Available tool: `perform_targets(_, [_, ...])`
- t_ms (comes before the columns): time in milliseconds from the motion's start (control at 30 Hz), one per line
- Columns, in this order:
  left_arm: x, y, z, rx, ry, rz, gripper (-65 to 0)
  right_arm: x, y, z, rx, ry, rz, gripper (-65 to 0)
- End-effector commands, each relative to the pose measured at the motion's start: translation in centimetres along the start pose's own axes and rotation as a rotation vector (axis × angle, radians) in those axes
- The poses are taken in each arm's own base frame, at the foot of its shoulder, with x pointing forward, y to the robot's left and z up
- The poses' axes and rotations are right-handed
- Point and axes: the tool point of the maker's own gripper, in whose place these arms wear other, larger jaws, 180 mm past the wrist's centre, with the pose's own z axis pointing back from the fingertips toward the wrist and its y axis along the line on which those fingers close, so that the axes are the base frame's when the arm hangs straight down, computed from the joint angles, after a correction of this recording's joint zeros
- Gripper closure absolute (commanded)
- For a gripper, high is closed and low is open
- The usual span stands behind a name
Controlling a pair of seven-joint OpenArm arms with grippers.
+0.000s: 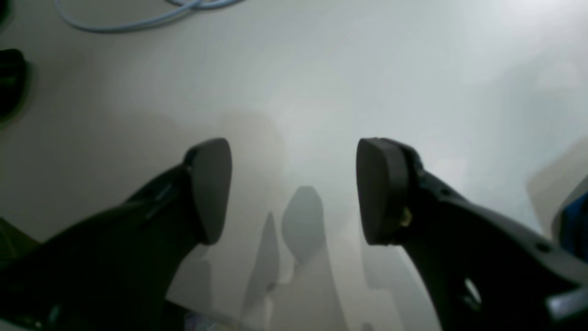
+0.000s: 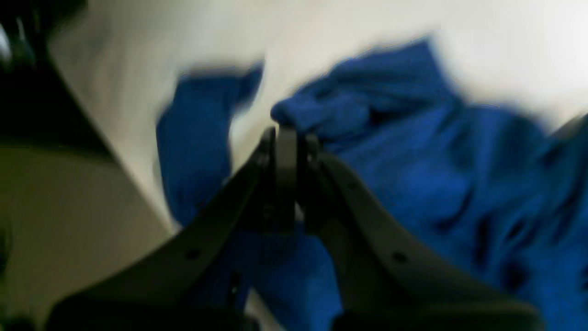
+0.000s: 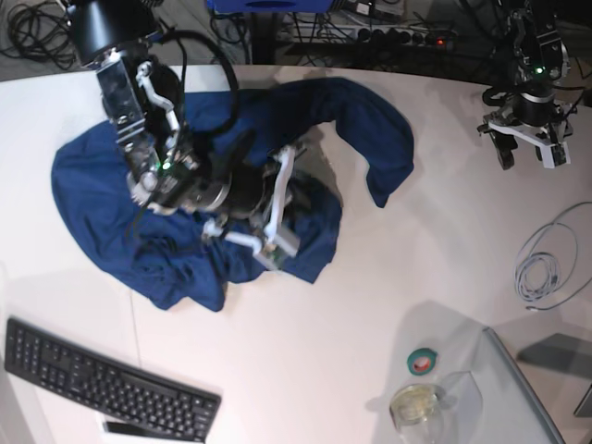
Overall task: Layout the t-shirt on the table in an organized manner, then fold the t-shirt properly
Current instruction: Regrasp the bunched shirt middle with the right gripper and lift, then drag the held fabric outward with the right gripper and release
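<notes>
The dark blue t-shirt (image 3: 92, 185) lies crumpled and bunched on the left half of the white table (image 3: 324, 351). One sleeve curls toward the table's middle. My right gripper (image 3: 307, 196) is over the shirt's middle. In the blurred right wrist view it (image 2: 287, 138) is shut on a raised fold of the blue shirt (image 2: 413, 161). My left gripper (image 3: 525, 153) hovers at the far right, away from the shirt. In the left wrist view it (image 1: 294, 188) is open and empty above the bare table (image 1: 321, 69).
A black keyboard (image 3: 102, 375) lies at the front left. A coiled pale cable (image 3: 541, 268) lies at the right and also shows in the left wrist view (image 1: 138, 18). A green tape roll (image 3: 424, 361), a small glass jar (image 3: 412, 405) and a grey glassy panel (image 3: 527, 398) are at the front right.
</notes>
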Motion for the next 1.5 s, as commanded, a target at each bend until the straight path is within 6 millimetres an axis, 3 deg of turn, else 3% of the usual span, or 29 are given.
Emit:
perform_targets(0, [1.5,0.3,0.0,0.004,-0.048,-0.01,-41.3,0.4,0.7,-0.5,0.03,-0.014,0.007,0.0])
perform_targets(133, [2.0,0.0,-0.5,0.002,-0.057,-0.003,-41.3,-5.3,2.4,-3.4,0.099,0.169,-0.017,-1.8])
perform_targets(233, [1.7,0.0,-0.6,0.004,-0.05,0.0,-41.3,-6.9,2.6,-3.6,0.11,0.232,0.015,-16.5])
perform_targets(333, [1.5,0.1,-0.6,0.006,-0.043,-0.001,-41.3,-4.8,1.7,-2.1,0.076,0.169,0.05,-30.5])
perform_targets(400, [1.3,0.4,-0.4,0.009,-0.041,-0.003,-41.3,-2.8,0.0,-0.6,0.021,0.096,0.043,-34.2])
perform_targets(533, [1.1,0.5,-0.3,0.014,-0.038,-0.002,-41.3,2.0,-6.2,1.5,-0.118,-0.055,-0.026,-33.3])
perform_targets(633, [1.1,0.5,-0.3,0.014,-0.035,-0.004,-41.3,3.1,-11.5,0.6,-0.222,-0.014,-0.006,-33.3])
perform_targets(700, [1.1,0.5,-0.3,0.014,-0.035,-0.004,-41.3,2.5,-14.4,-0.3,-0.286,0.062,0.015,-33.3])
perform_targets(767, [1.1,0.5,-0.3,0.014,-0.035,-0.004,-41.3,2.3,-16.1,-1.4,-0.324,0.107,0.031,-33.8])
perform_targets(867, [1.0,0.5,-0.3,0.014,-0.034,-0.002,-41.3,0.3,-18.0,-2.7,-0.345,0.177,0.033,-33.9])
perform_targets(967, [1.0,0.5,-0.3,0.014,-0.034,-0.002,-41.3,-1.3,-18.3,-4.2,-0.317,0.207,-0.013,-32.9])
perform_targets(1000, [1.0,0.5,-0.3,0.014,-0.034,-0.002,-41.3,-1.6,-18.4,-4.3,-0.314,0.211,-0.02,-30.5])
perform_targets(1033, [1.0,0.5,-0.3,0.014,-0.034,-0.002,-41.3,-1.4,-18.5,-4.3,-0.316,0.203,-0.02,-24.0])
perform_targets(1067, [1.0,0.5,-0.3,0.014,-0.034,-0.002,-41.3,-0.9,-18.6,-4.2,-0.319,0.191,-0.015,-13.5])
perform_targets(1100, [1.1,0.6,-0.3,0.015,-0.034,-0.002,-41.3,-0.3,-18.6,-4.0,-0.323,0.173,-0.008,-3.0])
perform_targets(1133, [1.1,0.6,-0.3,0.015,-0.034,-0.002,-41.3,0.6,-18.6,-3.7,-0.33,0.148,0.006,0.0])
perform_targets(1200, [1.1,0.6,-0.3,0.015,-0.034,-0.002,-41.3,2.7,-19.3,-1.9,-0.371,0.064,0.019,-2.6])
perform_targets(1300, [1.0,0.6,-0.3,0.015,-0.033,-0.001,-41.3,5.6,-20.5,1.8,-0.448,-0.025,0.009,0.0])
perform_targets(1467, [-0.2,0.9,-0.6,0.023,-0.002,0.008,-41.3,6.1,-24.6,6.2,-0.555,-0.096,-0.081,0.0])
